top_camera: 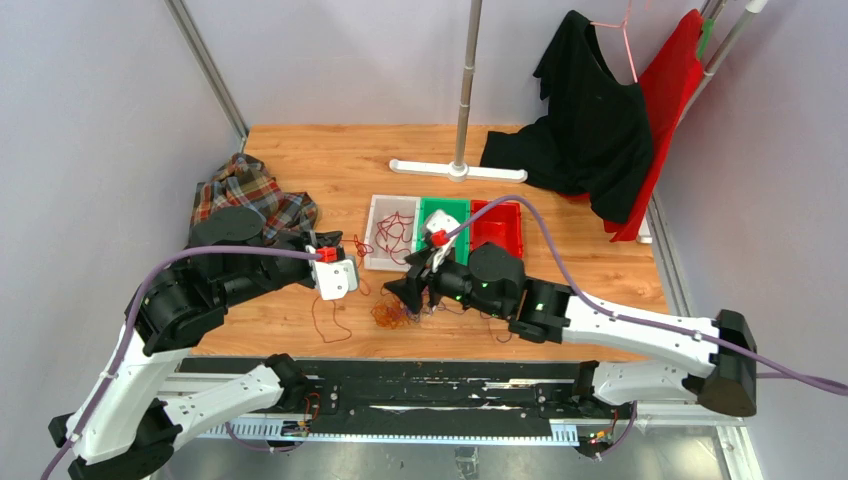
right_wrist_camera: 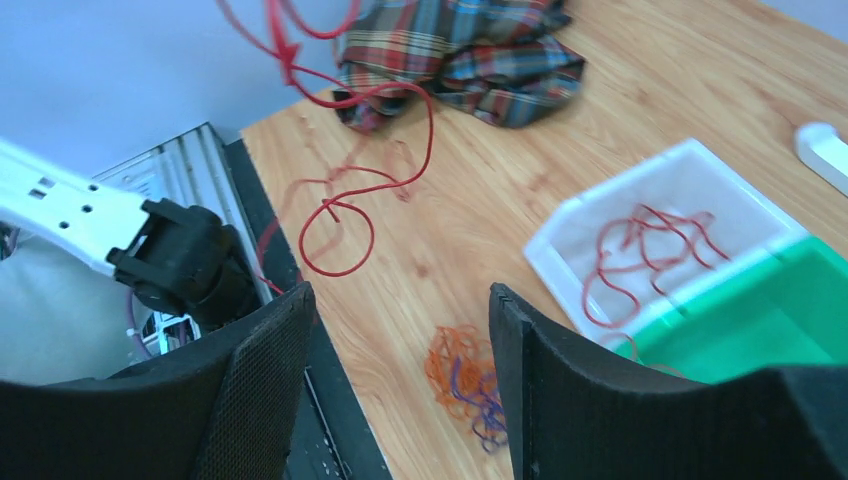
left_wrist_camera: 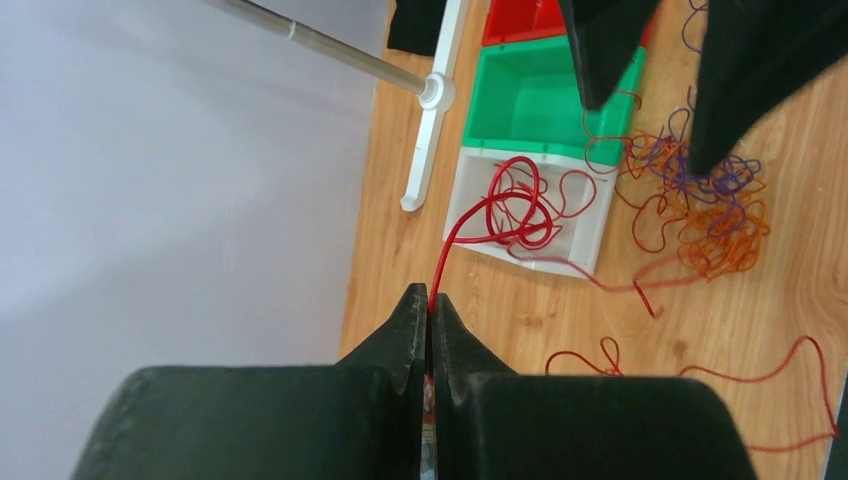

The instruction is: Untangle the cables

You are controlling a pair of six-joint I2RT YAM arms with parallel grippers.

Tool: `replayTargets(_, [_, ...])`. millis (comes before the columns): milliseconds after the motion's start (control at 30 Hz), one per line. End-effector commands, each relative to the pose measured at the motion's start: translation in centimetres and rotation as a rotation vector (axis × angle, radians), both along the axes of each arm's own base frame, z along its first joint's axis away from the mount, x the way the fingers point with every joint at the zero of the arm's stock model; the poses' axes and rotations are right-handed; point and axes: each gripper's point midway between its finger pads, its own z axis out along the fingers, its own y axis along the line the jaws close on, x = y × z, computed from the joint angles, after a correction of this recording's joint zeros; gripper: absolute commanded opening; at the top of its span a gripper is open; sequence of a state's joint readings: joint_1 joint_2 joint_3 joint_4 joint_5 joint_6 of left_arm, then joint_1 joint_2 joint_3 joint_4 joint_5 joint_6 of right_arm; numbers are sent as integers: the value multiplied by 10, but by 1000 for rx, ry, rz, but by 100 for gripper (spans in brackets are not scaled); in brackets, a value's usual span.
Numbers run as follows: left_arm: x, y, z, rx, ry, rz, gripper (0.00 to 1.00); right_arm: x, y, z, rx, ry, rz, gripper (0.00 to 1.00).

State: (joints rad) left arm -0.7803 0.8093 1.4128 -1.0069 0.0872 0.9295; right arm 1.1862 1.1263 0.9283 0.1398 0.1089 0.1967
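**Left tool (left_wrist_camera: 431, 300) clamped on a red cable (left_wrist_camera: 462, 222); right tool (right_wrist_camera: 398, 295) recorded wide apart and empty.**

The red cable was seen hanging in loops from the closed left jaws beside the white bin (right_wrist_camera: 740, 195), where further red loops lay. An orange and purple clump (right_wrist_camera: 468, 378) was noted on the desk (top_camera: 330, 160), near the white bin and the green bin (left_wrist_camera: 530, 100). In the right wrist view it was seen between the spread right fingers, untouched by them. A loose red strand (right_wrist_camera: 335, 240) was observed looped on the desk towards its near edge. A plaid cloth (right_wrist_camera: 460, 50) was recorded at the desk's left side, well apart from the clump.
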Motion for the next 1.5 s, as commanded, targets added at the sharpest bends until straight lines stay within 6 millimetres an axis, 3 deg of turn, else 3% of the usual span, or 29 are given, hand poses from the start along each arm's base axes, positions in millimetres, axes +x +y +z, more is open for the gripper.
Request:
replayTargets(0, [-8, -5, 15, -70, 27, -21, 0, -15, 40, 49, 157, -153, 106, 64])
replayTargets(300, [-22, -8, 13, -73, 71, -76, 0, 18, 55, 53, 185, -278, -29, 66])
replayTargets(433, [-25, -10, 16, -88, 81, -87, 0, 22, 61, 60, 226, -329, -36, 64])
replayTargets(600, [-27, -12, 21, -108, 99, -91, 0, 23, 74, 66, 234, -353, -19, 36])
replayTargets(767, [-29, -10, 25, -114, 97, -92, 0, 15, 70, 59, 231, -342, 16, 10])
replayTargets(867, [-29, -9, 28, -113, 86, -89, 0, 11, 59, 55, 241, -314, 16, 1])
replayTargets(1300, [-17, 4, 62, -98, -51, -42, 0, 7, -23, 4, 134, -182, -127, 1])
replayTargets(1467, [-11, 10, 65, -54, -109, -22, 0, 4, -54, 0, 127, -124, -186, 1])
